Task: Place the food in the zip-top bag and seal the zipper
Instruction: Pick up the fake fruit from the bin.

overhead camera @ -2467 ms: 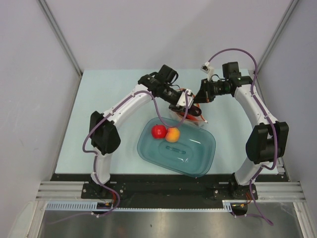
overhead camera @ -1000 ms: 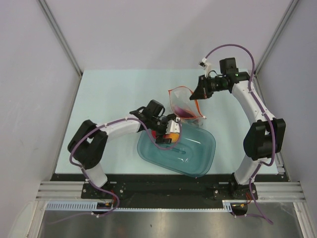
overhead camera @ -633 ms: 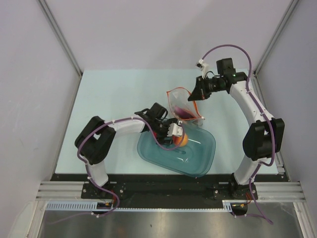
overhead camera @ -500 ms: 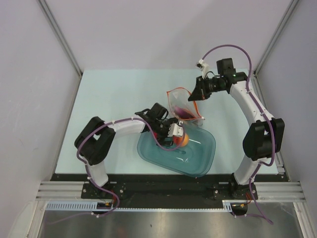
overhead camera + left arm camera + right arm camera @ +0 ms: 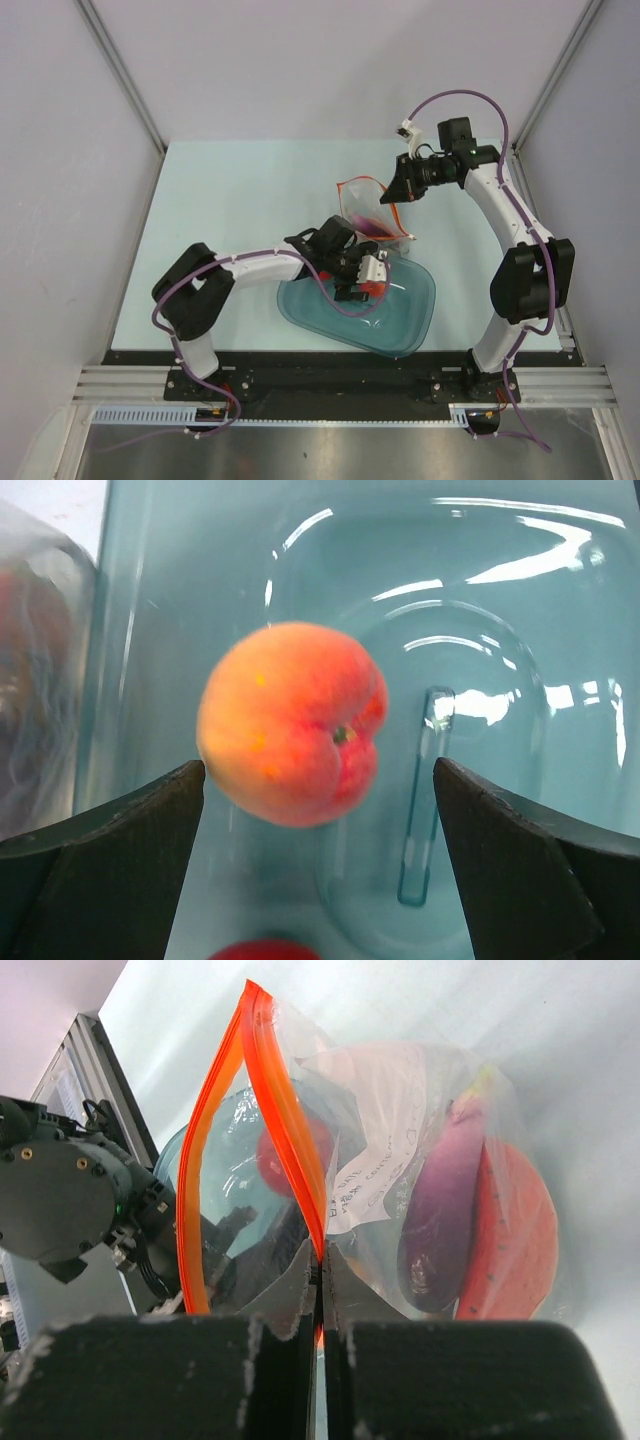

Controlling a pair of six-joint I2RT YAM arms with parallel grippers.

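Note:
My left gripper (image 5: 320, 770) hangs open over the teal tub (image 5: 520, 610). An orange round fruit (image 5: 290, 735) lies on the tub's floor between its fingers (image 5: 100, 870), ungripped. A red apple (image 5: 265, 950) peeks in at the bottom edge. In the top view the left gripper (image 5: 368, 275) covers both fruits. My right gripper (image 5: 320, 1260) is shut on the zipper (image 5: 280, 1110) and holds the zip-top bag (image 5: 372, 215) upright with its mouth open. Inside the bag lie a purple eggplant (image 5: 445, 1220) and a red-orange wedge slice (image 5: 515, 1240).
The teal tub (image 5: 410, 330) sits at the table's near middle, just in front of the bag. The left arm (image 5: 260, 265) stretches low across the table from the left. Grey walls enclose both sides and the back.
The left arm has left the bag and swung down into the tub, sliding right over the two fruits. The right gripper has shifted the bag's mouth slightly and now holds still.

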